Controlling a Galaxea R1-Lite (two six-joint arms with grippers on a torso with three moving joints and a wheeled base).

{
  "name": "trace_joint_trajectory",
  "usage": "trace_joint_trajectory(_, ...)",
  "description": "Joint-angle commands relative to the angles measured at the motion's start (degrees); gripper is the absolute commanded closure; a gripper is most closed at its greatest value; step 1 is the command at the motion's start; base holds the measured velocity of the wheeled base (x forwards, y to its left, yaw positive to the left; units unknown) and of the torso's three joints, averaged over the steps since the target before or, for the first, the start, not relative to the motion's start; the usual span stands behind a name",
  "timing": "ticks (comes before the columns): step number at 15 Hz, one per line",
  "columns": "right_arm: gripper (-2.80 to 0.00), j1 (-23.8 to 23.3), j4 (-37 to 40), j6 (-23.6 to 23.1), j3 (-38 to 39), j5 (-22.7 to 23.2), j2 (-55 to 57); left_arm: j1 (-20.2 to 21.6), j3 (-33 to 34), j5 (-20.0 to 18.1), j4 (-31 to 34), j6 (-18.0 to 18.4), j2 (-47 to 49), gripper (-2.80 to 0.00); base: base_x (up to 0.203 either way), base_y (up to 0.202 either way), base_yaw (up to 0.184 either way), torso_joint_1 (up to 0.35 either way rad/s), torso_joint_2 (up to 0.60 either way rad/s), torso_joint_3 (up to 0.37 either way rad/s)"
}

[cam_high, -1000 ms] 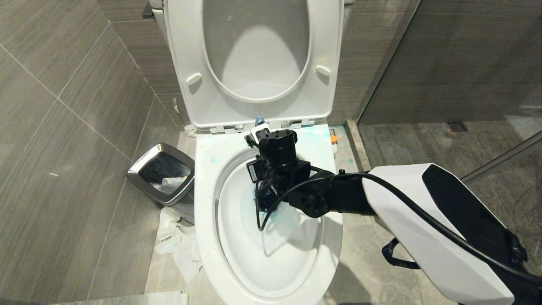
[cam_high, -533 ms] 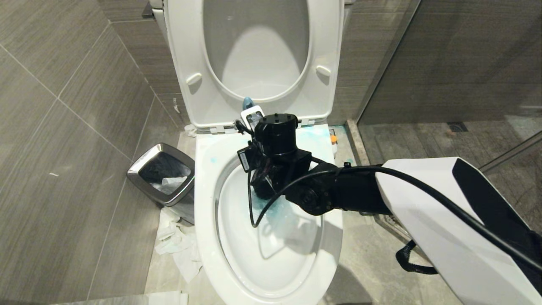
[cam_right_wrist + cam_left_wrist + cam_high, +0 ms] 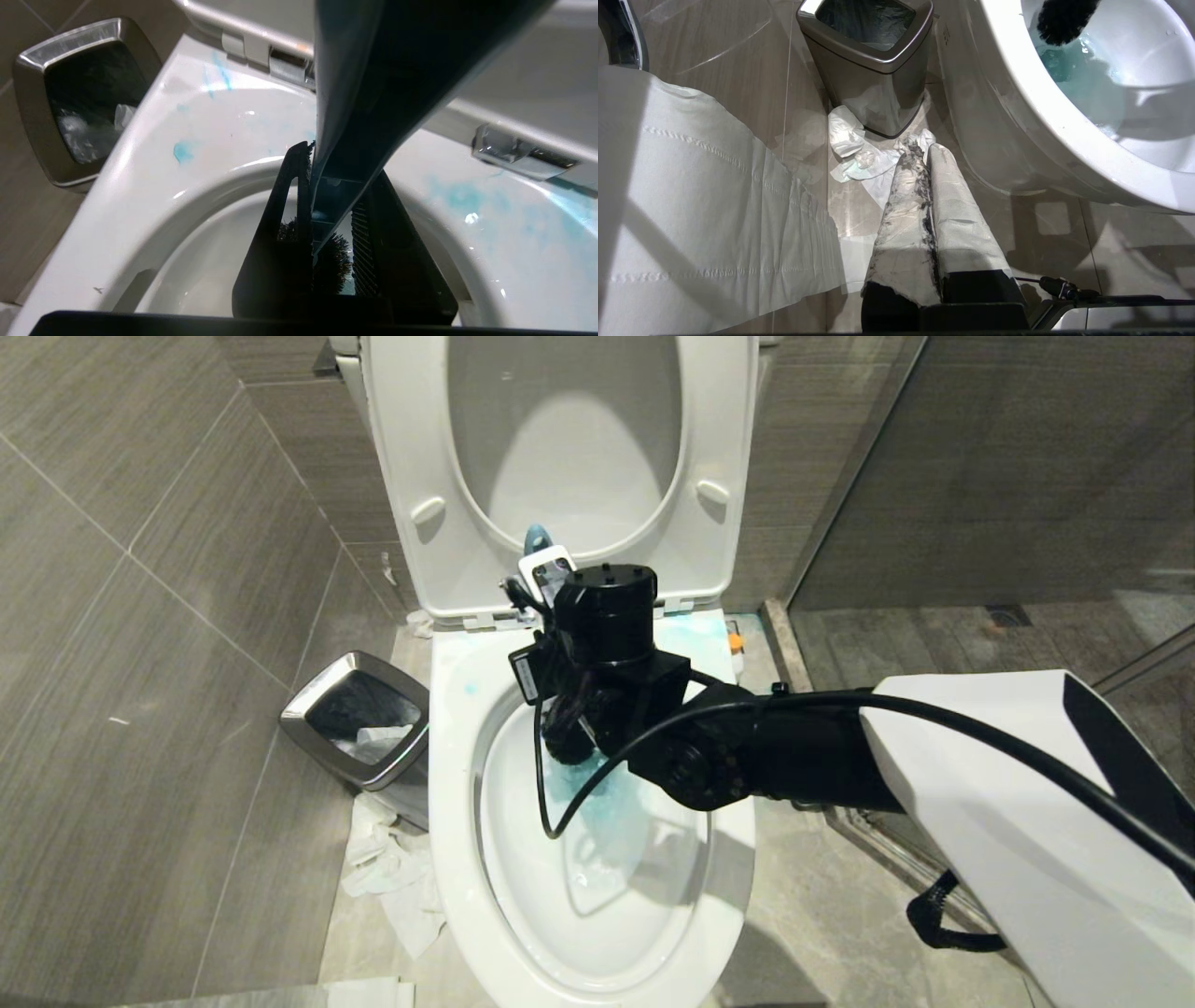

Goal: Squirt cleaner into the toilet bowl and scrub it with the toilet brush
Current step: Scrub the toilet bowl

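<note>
The toilet bowl (image 3: 455, 859) is glossy white, with its seat and lid (image 3: 411, 448) raised. Turquoise cleaner (image 3: 597, 803) tints the water, and pale blue smears (image 3: 462, 196) mark the back rim. My right gripper (image 3: 338, 161) points down over the back of the bowl, shut on the toilet brush's slate-blue handle (image 3: 369, 93). The handle's top (image 3: 536, 537) pokes up in front of the seat. The dark bristle head (image 3: 1064, 18) is against the bowl's inner wall above the blue water. My left gripper (image 3: 927, 144), its fingers wrapped in soiled white cloth, hangs shut and empty low beside the bowl.
A square chrome-rimmed waste bin (image 3: 359, 719) stands left of the bowl. Crumpled tissue (image 3: 392, 877) lies on the floor by it. A wide sheet of white paper (image 3: 691, 210) hangs near my left arm. A glass partition (image 3: 934, 523) and a raised threshold close off the right.
My right arm has lifted and drawn the brush toward the bowl's back left. The handle top has climbed in front of the seat, and more blue water shows. The left arm has stayed still.
</note>
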Motion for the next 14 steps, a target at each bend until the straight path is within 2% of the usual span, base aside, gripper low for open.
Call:
trace_joint_trajectory(1, 0.0, -0.74, -0.18, -0.18, -0.99, -0.15, 4.14, 0.01, 0.0, 0.01, 0.01, 0.09, 0.09, 0.0, 0.0, 0.0, 0.0, 0.0, 0.0, 0.0)
trace_joint_trajectory(5, 0.0, -2.94, -0.26, -0.2, -1.12, -0.84, 8.42, 0.01, 0.0, 0.06, 0.01, 0.0, 0.09, 0.0, 0.0, 0.0, 0.0, 0.0, 0.0, 0.0)
trace_joint_trajectory(9, 0.0, -3.25, -0.77, -0.07, -1.04, -1.3, 9.1, 0.01, 0.0, -0.02, 0.01, 0.18, 0.09, 0.0, 0.0, 0.0, 0.0, 0.0, 0.0, 0.0)
trace_joint_trajectory(12, 0.0, -2.23, -0.69, -0.15, 0.5, -1.85, 4.06, 0.01, 0.0, 0.06, 0.01, 0.09, 0.09, 0.0, 0.0, 0.0, 0.0, 0.0, 0.0, 0.0)
trace_joint_trajectory(14, 0.0, -1.07, -0.72, 0.02, 2.75, -3.95, -0.98, 0.01, 0.0, 0.06, 0.01, 0.09, 0.09, 0.0, 0.0, 0.0, 0.0, 0.0, 0.0, 0.0)
